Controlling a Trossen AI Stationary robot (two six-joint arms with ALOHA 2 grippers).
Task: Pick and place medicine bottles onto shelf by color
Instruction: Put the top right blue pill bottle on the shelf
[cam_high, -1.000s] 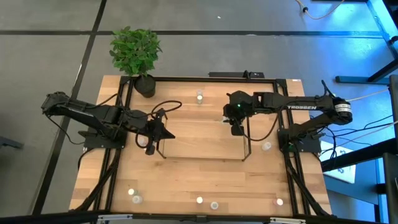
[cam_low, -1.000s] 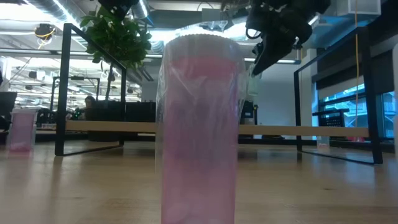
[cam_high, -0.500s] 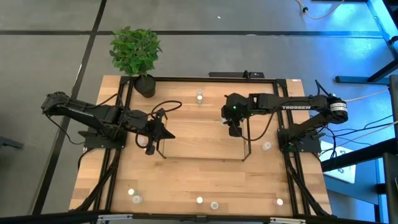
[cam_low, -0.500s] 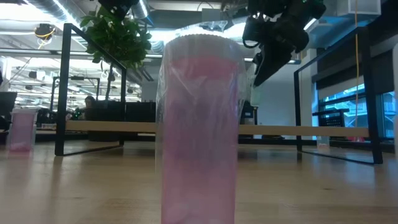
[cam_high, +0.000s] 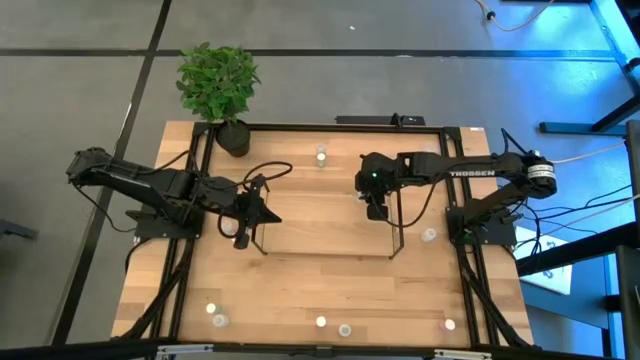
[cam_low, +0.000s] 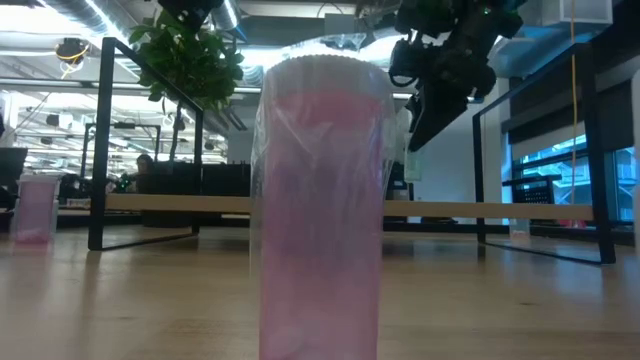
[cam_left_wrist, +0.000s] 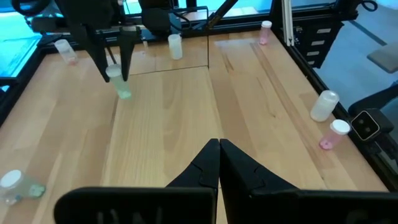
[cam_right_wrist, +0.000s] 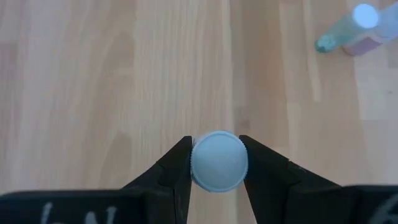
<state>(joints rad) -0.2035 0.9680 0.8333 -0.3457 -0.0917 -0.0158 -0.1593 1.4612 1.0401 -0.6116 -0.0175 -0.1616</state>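
While the right gripper hung above the shelf near the middle of the tabletop, its fingers pinched a small bottle by the sides just under its cap, the pale round top facing the wrist camera. Seen from the left wrist, that bottle looked greenish and translucent with a whitish cap, hanging clear of the wood. The grip sat high on a smooth, narrow cylinder, so the bottle might swing or slip out if lowered quickly, and on a light base it would probably topple if let go before it stood flat. A thin black shelf rod lay close to the gripper and could knock the bottle on the way down. Setting it beside bottles of another tint would also spoil the sorting. The left gripper waited over the shelf's left end, its fingers pressed together on nothing. Other bottles stood scattered along the front and back edges.
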